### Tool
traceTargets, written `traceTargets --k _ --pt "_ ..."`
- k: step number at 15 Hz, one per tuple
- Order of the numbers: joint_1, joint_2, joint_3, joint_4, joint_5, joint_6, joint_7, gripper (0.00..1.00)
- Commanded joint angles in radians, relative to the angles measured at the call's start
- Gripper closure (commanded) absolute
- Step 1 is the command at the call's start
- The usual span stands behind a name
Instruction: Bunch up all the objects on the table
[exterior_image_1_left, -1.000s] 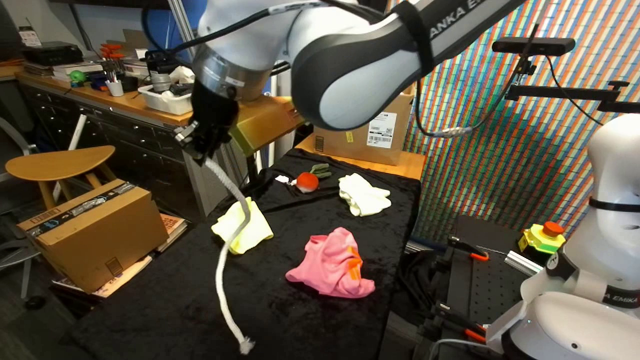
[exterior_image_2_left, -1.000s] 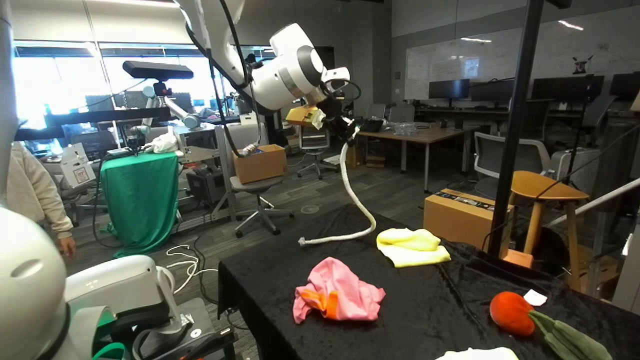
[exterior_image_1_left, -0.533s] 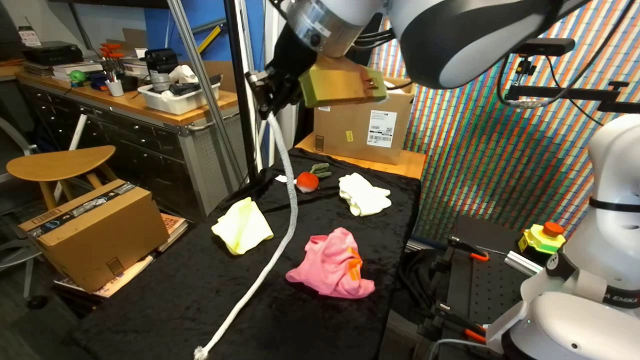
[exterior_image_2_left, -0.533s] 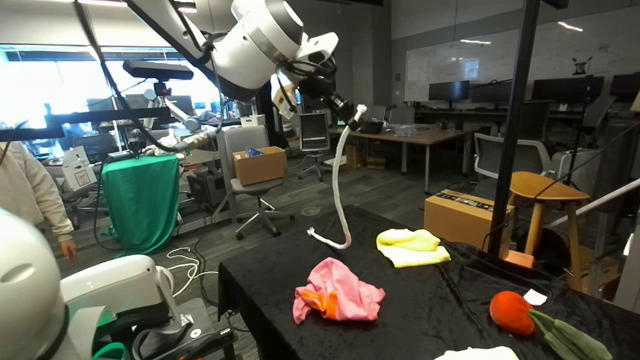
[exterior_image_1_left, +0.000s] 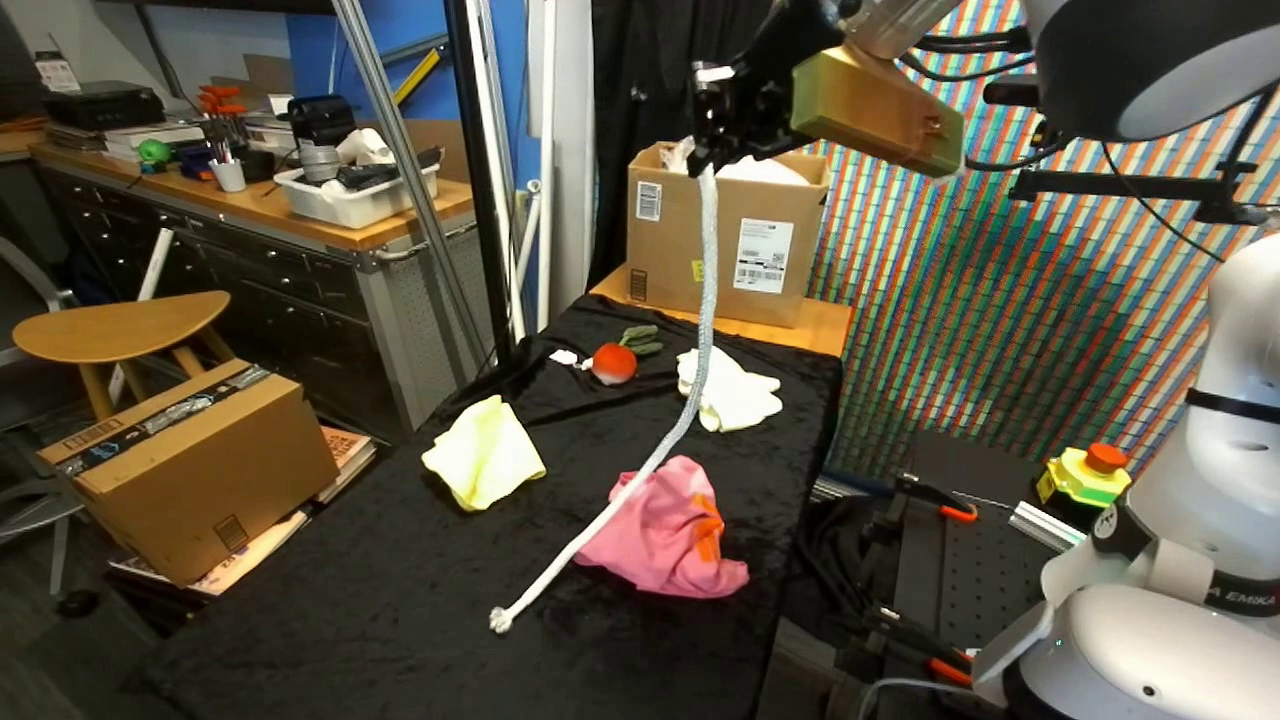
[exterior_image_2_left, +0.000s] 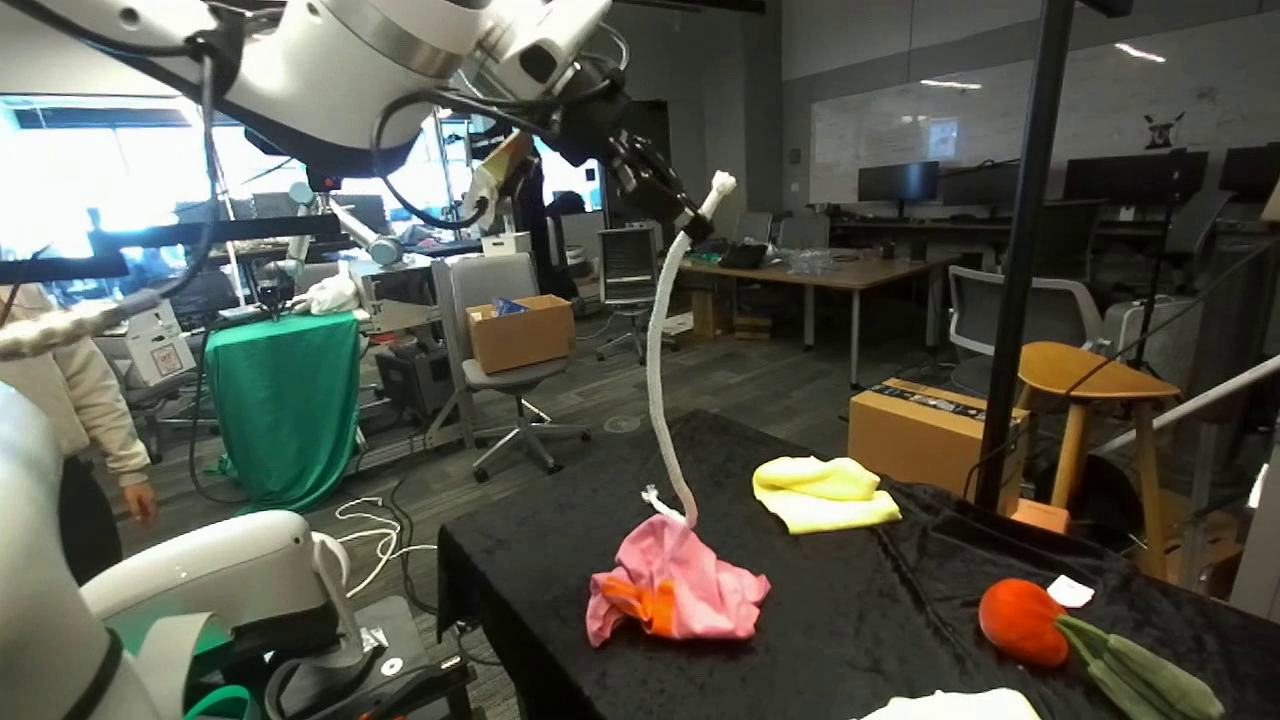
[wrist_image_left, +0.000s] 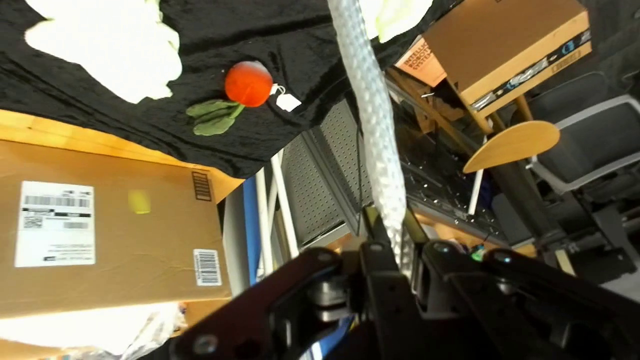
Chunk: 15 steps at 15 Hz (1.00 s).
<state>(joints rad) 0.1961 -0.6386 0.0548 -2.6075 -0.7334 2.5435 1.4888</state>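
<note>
In an exterior view, the white cloth (exterior_image_2_left: 955, 706) lies lowest, red-orange item (exterior_image_2_left: 1022, 622) lower right, pink cloth (exterior_image_2_left: 682, 590) lower centre. Our gripper (exterior_image_2_left: 697, 224), upper centre, pinches the white rope (exterior_image_2_left: 655, 360), jaws almost together; if its tail snags, we might drag the pink cloth. Farther, right of centre: the yellow cloth (exterior_image_2_left: 825, 497).

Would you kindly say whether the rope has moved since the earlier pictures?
Yes. In an exterior view, the upper part of the rope has moved rightward: earlier left of the labelled cardboard box, now crossing in front.
</note>
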Motion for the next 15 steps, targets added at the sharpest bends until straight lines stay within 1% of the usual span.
traceTargets --k 1,2,4,5,6,8,10,13,14,15 --pt "-0.117 -0.197 0.074 -0.121 0.088 -0.005 -0.014 0.96" --pt "-0.145 -0.229 0.087 -0.139 0.108 -0.003 -0.019 0.96" --pt "-0.175 -0.295 0.103 -0.168 0.162 -0.016 -0.05 0.96" --pt "-0.204 -0.32 0.128 -0.184 0.179 -0.018 -0.037 0.96" --pt "-0.148 -0.295 0.083 -0.141 0.116 -0.067 0.015 0.96" --pt "-0.145 -0.335 0.086 -0.149 0.128 -0.12 -0.005 0.96" --pt "-0.124 -0.329 0.092 -0.149 0.137 -0.18 -0.037 0.96" --pt "-0.06 -0.27 0.118 -0.152 0.155 -0.24 -0.097 0.96" --pt "-0.09 -0.236 0.181 -0.15 0.217 -0.224 -0.151 0.96" --pt "-0.074 -0.196 0.208 -0.145 0.239 -0.217 -0.161 0.96"
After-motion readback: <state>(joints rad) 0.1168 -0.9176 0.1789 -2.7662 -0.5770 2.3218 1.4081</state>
